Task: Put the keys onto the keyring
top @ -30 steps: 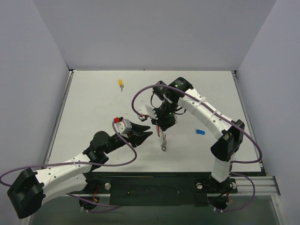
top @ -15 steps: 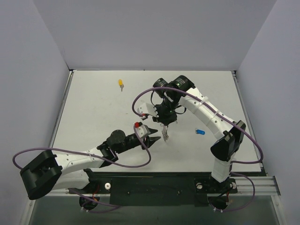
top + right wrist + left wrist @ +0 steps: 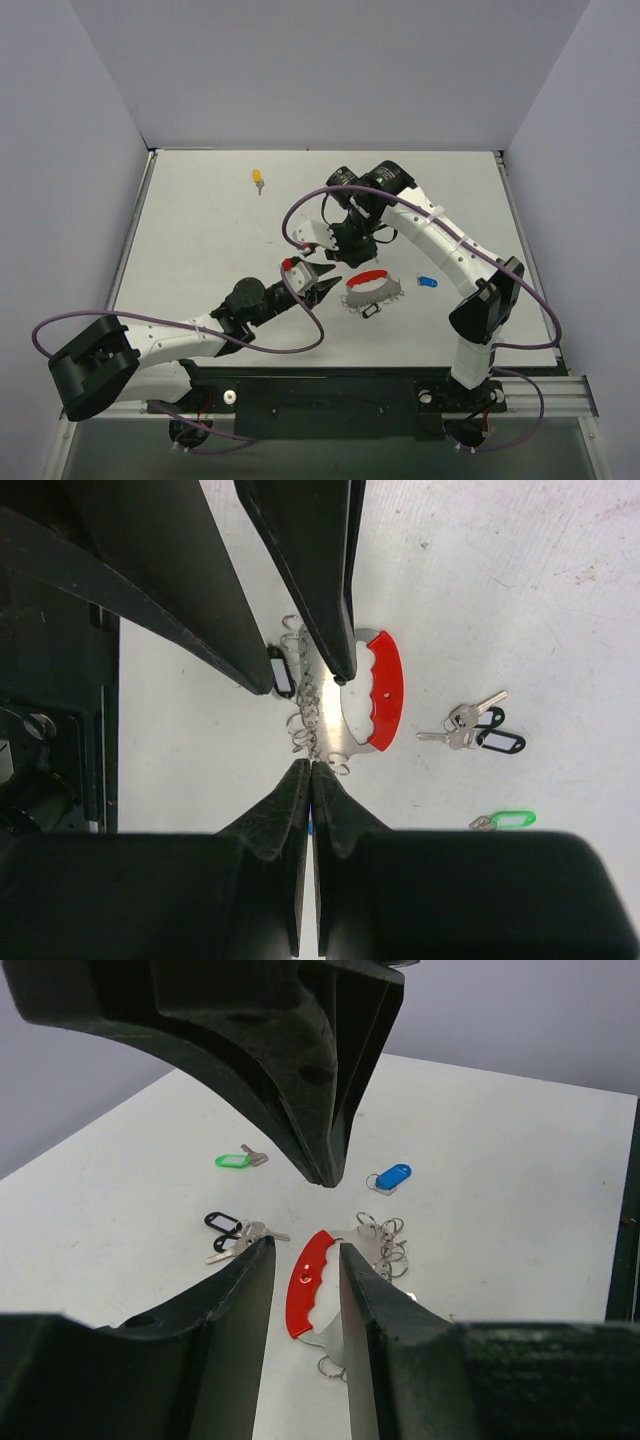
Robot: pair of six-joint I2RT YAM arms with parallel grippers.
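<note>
Jaws: left gripper [image 3: 303, 1250] apart, high above keyring [image 3: 385, 695]; right gripper [image 3: 311, 765] closed, empty.

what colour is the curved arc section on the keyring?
Red. The silver metal keyring shows it best in the left wrist view.

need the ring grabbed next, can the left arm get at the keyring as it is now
Probably yes. The left gripper is open and pointing level, high above the keyring, which lies flat well below, with nothing between them. The shut right gripper hangs close above and may crowd it.
</note>
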